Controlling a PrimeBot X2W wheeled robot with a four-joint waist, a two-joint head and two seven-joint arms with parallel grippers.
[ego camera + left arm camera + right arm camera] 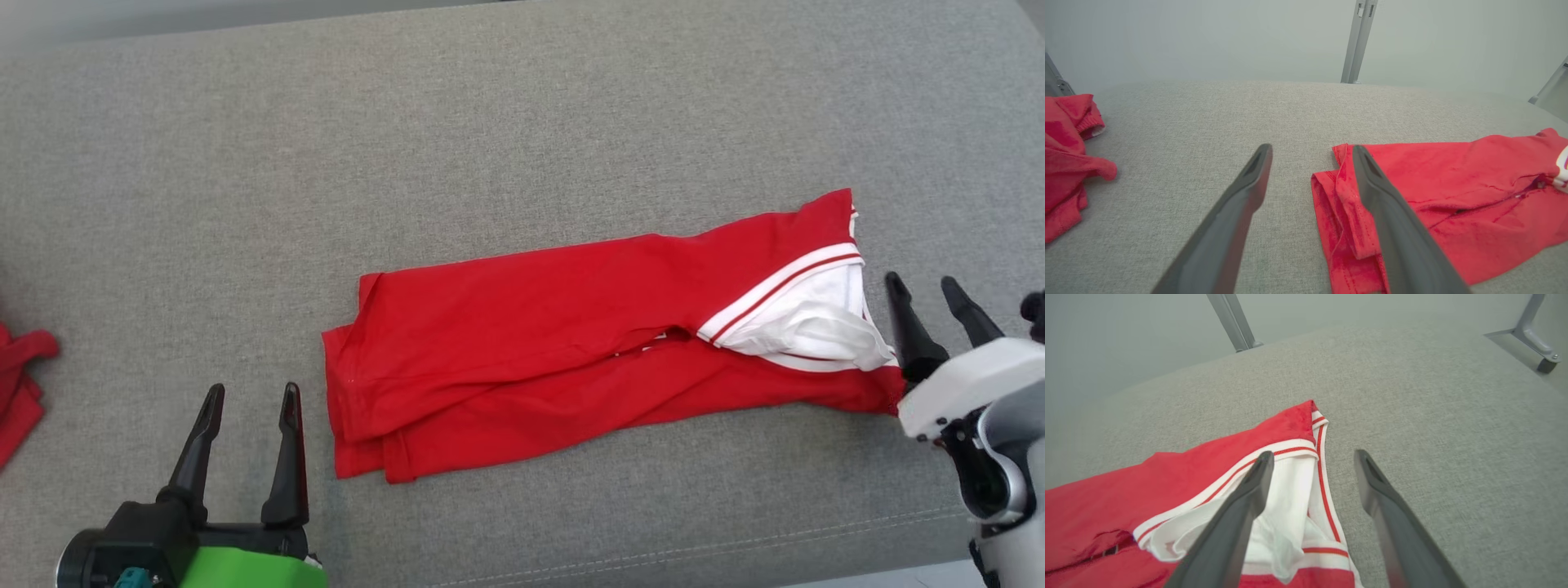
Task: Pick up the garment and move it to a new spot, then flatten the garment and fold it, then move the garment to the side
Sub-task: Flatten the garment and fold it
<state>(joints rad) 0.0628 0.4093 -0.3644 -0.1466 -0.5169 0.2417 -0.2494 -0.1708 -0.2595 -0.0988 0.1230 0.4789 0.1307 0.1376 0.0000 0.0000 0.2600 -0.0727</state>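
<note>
We see the grey padded surface (506,122) with the folded red garment (555,327) lying across its middle. Our left gripper (253,394) hangs spread and empty near the hem end. Our right gripper (924,282) is likewise parted, holding nothing, at the white-lined waistband end.
</note>
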